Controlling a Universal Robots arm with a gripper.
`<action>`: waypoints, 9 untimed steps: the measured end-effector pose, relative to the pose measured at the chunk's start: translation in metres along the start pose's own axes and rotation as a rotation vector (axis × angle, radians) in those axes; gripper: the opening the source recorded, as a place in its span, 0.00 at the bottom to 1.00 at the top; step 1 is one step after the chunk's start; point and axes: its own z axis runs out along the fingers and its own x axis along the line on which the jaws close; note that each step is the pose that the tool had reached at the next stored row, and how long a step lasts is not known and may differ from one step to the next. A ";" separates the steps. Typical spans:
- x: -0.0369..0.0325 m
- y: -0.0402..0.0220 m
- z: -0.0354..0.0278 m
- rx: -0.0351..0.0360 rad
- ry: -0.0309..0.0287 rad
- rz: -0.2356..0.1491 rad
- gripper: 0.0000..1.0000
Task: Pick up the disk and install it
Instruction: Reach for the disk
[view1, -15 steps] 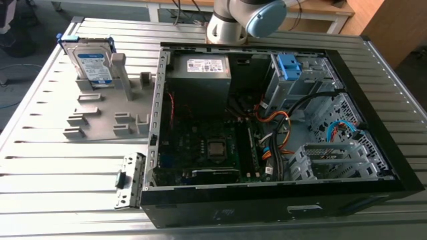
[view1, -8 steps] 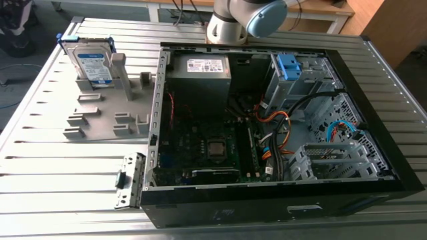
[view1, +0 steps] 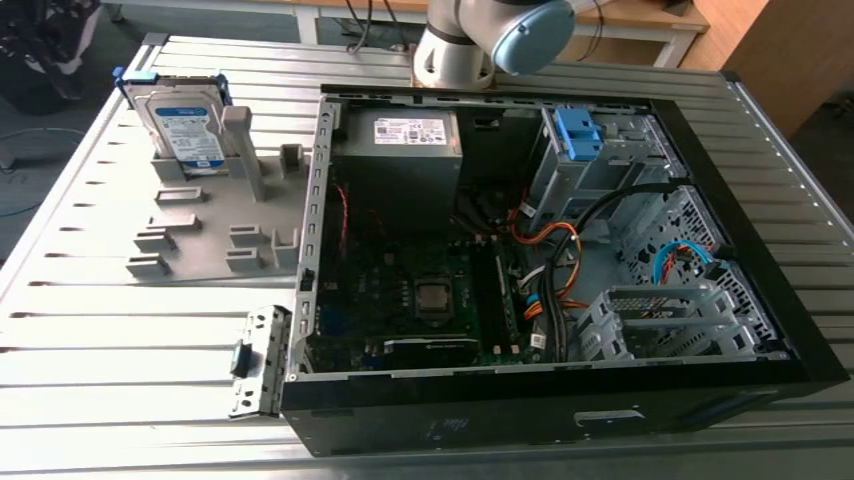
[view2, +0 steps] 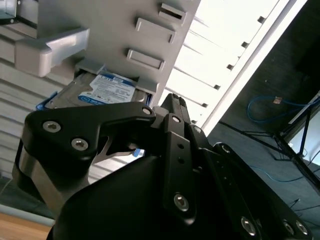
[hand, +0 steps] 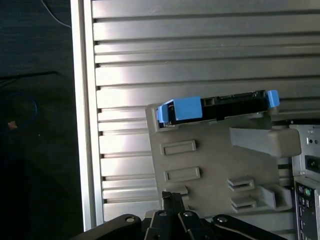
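Observation:
The disk (view1: 187, 125) stands upright on edge in a slot of a grey holder (view1: 200, 235) at the exterior view's upper left, on the slatted metal table. Its white-and-blue label faces out and blue rails frame its edges. In the second wrist view the disk (view2: 107, 90) lies beyond my gripper (view2: 170, 102). The first wrist view catches the disk (hand: 215, 105) edge-on, blue rail up, some way off from my gripper (hand: 173, 197). The gripper looks shut with nothing in it and is apart from the disk. My arm (view1: 494, 40) shows at the exterior view's top.
An open computer case (view1: 534, 385) lies on the table's right half, with a blue bracket (view1: 577, 130) on its metal bay, a grey box with a white sticker (view1: 400, 150), cables and a board. A small metal bracket (view1: 254, 360) lies beside the case's front corner.

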 end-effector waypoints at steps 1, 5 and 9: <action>-0.0013 0.0025 0.0006 0.0001 -0.0001 0.000 0.11; -0.0070 0.0151 0.0035 0.0001 -0.0001 0.000 0.11; -0.0169 0.0251 0.0090 0.0004 0.0027 0.000 0.11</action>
